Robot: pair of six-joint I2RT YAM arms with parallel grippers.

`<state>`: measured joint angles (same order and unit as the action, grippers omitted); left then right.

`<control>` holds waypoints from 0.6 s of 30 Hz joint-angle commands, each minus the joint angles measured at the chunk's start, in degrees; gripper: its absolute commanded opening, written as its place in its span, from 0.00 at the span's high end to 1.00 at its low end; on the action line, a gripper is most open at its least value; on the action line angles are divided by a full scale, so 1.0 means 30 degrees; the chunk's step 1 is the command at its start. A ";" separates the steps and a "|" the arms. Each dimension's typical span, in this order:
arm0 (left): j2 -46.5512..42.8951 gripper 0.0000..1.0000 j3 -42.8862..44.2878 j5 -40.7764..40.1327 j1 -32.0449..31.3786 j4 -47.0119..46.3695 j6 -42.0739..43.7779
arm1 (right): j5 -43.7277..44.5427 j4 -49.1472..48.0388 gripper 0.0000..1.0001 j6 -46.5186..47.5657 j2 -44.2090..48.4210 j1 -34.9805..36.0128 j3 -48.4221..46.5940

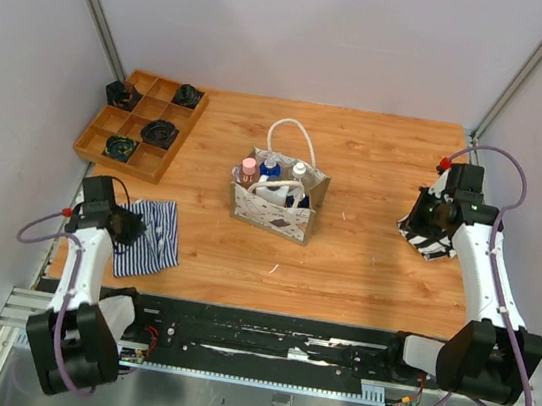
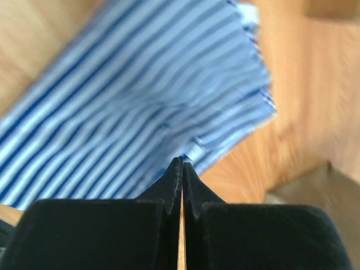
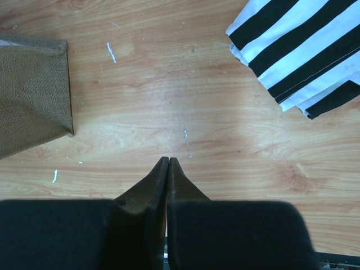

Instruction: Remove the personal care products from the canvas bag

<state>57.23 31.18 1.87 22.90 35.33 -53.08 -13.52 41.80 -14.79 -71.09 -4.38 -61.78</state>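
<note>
The beige canvas bag (image 1: pixel 276 209) stands upright mid-table with white rope handles; its side also shows in the right wrist view (image 3: pixel 31 95). Inside it stand several bottles: one with a pink cap (image 1: pixel 249 169), one with a blue cap (image 1: pixel 270 167), one with a white cap (image 1: pixel 299 171). My left gripper (image 1: pixel 134 227) is shut and empty, above the blue striped cloth (image 2: pixel 129 95) at the near left. My right gripper (image 1: pixel 423 212) is shut and empty over bare wood, right of the bag, beside the black-and-white striped cloth (image 3: pixel 301 48).
A compartmented wooden tray (image 1: pixel 99 135) with small black objects (image 1: pixel 160 132) sits at the far left. The blue striped cloth (image 1: pixel 148 236) lies near the left arm. The black-and-white cloth (image 1: pixel 429 242) lies under the right arm. Walls enclose the table.
</note>
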 commanded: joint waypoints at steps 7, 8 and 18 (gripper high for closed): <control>-0.2083 1.00 -0.1637 0.2460 -0.5909 -0.1250 -0.1334 | -0.1267 -0.0894 0.99 -0.0690 -0.0277 -0.0370 0.0965; -0.1598 1.00 -0.1993 0.2432 -0.6277 -0.1526 -0.1472 | -0.1130 -0.0904 0.99 -0.0849 -0.0218 -0.0295 0.1052; 0.2451 1.00 -0.0055 -0.1875 -0.7778 -0.0018 -0.2660 | -0.0759 -0.1203 0.99 -0.1299 0.1848 0.1525 0.1623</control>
<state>62.59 26.02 4.84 -0.01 31.92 -59.00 -15.57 38.81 -17.93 -68.64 -2.26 -58.22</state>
